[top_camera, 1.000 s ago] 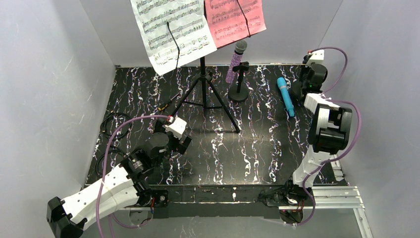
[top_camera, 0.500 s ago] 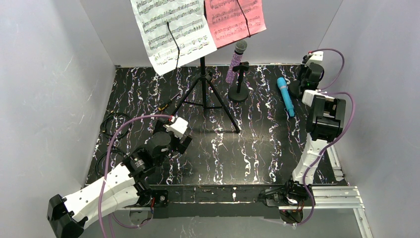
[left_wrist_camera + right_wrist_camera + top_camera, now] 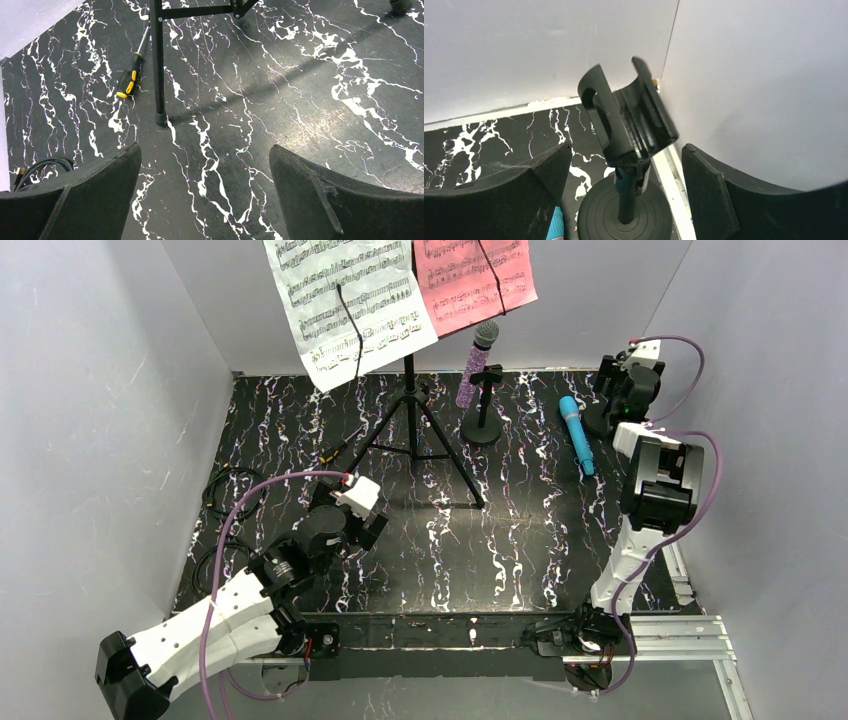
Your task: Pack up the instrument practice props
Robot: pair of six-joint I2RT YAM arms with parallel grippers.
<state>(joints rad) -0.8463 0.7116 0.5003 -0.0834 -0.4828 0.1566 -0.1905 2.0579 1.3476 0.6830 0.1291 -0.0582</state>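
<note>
Black marbled counter (image 3: 520, 540): 2 mics, blue microphone (image 3: 577, 435) lying back-right, purple glitter microphone (image 3: 474, 365) in 1 of 2 mic holders (image 3: 484, 420); 2 music sheets (image 3: 345, 300) on tripod (image 3: 410, 410); left gripper (image 3: 205, 155) apart, right gripper (image 3: 626, 150) apart astride 2nd holder (image 3: 626, 120).

Blue mic (image 3: 577, 435) flat by blk holder (image 3: 630, 145)

table (image 3: 520, 530): was black, veined white
white music sheet (image 3: 345, 300): carried black notation
pink music sheet (image 3: 470, 275): carried black notation
blue microphone (image 3: 577, 433): was plain
purple glitter microphone (image 3: 477, 365): had a grey head
screwdriver (image 3: 129, 82): was black and yellow

No legible text; music sheets (image 3: 350, 300) bear unreadable notation.
</note>
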